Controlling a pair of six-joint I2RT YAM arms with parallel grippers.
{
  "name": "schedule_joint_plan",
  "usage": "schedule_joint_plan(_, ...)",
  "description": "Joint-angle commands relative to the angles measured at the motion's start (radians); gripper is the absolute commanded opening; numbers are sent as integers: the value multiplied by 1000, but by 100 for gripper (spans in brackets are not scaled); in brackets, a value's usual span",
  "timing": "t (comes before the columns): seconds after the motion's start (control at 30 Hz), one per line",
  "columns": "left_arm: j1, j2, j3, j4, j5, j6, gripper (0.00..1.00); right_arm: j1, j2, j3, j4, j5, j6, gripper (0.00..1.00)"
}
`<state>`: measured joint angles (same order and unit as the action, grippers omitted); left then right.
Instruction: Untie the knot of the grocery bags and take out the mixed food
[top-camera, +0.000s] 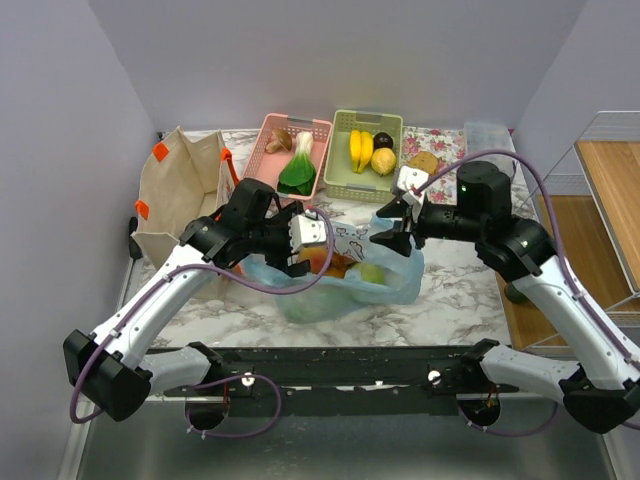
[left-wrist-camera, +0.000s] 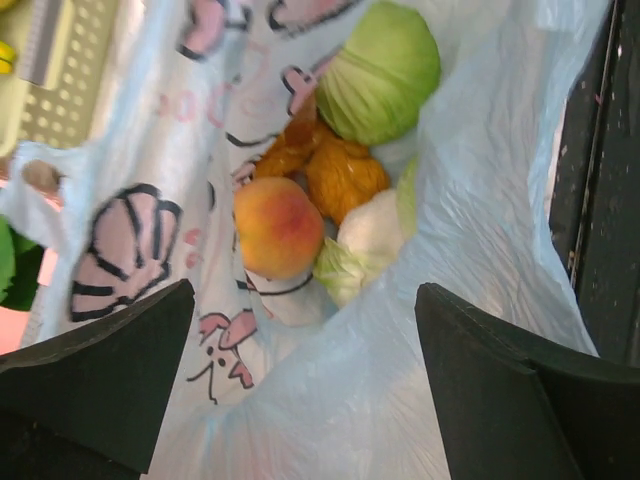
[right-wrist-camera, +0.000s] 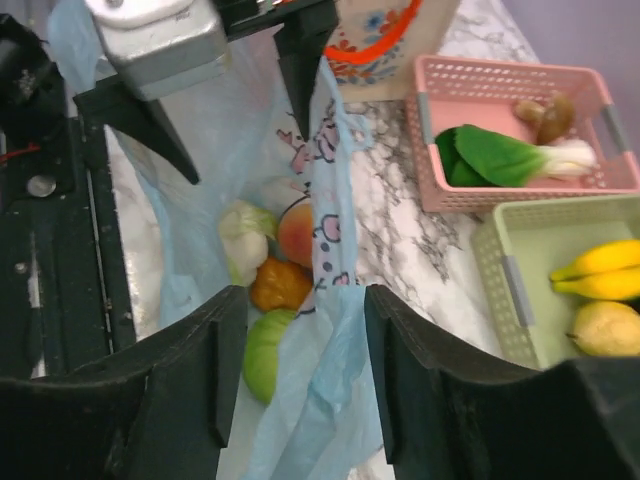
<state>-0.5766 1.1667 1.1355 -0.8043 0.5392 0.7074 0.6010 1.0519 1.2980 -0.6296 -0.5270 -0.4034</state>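
Thin light-blue plastic, that is the grocery bag (top-camera: 398, 285), lying on the marble table (top-camera: 460, 295) between the two arms with its mouth open. Its print shows pink scallop shells and little crabs outlined in black. Faint pink lettering beside them is too blurred to read.

The left gripper (left-wrist-camera: 305, 292) hangs over the mouth with its fingers spread wide. One finger sits at the printed rim, and I cannot tell whether it touches it.

The right gripper (right-wrist-camera: 305, 298) is parted too, more narrowly. The bag's printed edge runs up between its fingers without being pinched.

The food lies at the bottom of the bag: a green cabbage (left-wrist-camera: 380, 75), an orange lump (left-wrist-camera: 335, 170), a peach (left-wrist-camera: 278, 228) and a pale green-white piece (left-wrist-camera: 365, 245), all touching.
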Motion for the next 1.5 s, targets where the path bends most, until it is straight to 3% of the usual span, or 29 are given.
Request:
schedule_joint_plan(0.0, -3, -18, 52, 149, 66, -149, 88, 0, 78, -4, 35, -214, -135, 44)
schedule_joint_plan(0.13, -23, -2, 81, 161, 43, -204, 69, 4, 90, -80, 5, -270, -345, 12)
schedule_joint_plan(0.27, -71, 16, 111, 144, -51, -211, 66, 14, 115, -165, 1, -200, -527, 9)
schedule_joint_plan(0.33, -91, 11, 126, 156, -109, -217, 71, 14, 135, -176, 0, -153, -551, 10)
schedule_joint_plan(0.4, -91, 9, 157, 119, -82, -214, 73, 14, 145, -176, -38, -118, -595, 12)
schedule_joint_plan(0.57, -75, -2, 224, -219, 113, -66, 69, 14, 96, -225, -137, -117, -704, 21)
schedule_joint_plan(0.67, -75, -31, 138, -305, 84, -14, 67, 14, 50, -262, -179, -155, -783, 24)
schedule_joint_plan(0.83, -67, -62, -27, -204, -55, 14, 54, 30, 21, -200, -221, -207, -769, 28)
schedule_joint_plan(0.9, -58, -61, -58, -180, -84, 7, 49, 80, 44, -126, -314, -193, -791, 33)
schedule_joint_plan(1.0, -53, -68, -87, -131, -102, -15, 48, 159, 83, -79, -338, -139, -769, 34)
schedule_joint_plan(1.17, -44, -62, -67, -96, -54, -46, 47, 226, 150, -103, -229, -97, -717, 20)
schedule_joint_plan(1.3, -43, -71, -84, -68, -4, -17, 43, 235, 224, -182, -150, 60, -704, 17)
schedule_joint_plan(1.37, -43, -76, -109, -52, 0, 9, 43, 234, 245, -229, -85, 179, -668, 23)
schedule_joint_plan(1.43, -43, -80, -139, -48, -11, 47, 43, 222, 245, -276, -34, 246, -650, 37)
schedule_joint_plan(1.47, -43, -84, -159, -55, -20, 72, 43, 213, 242, -300, -23, 269, -640, 50)
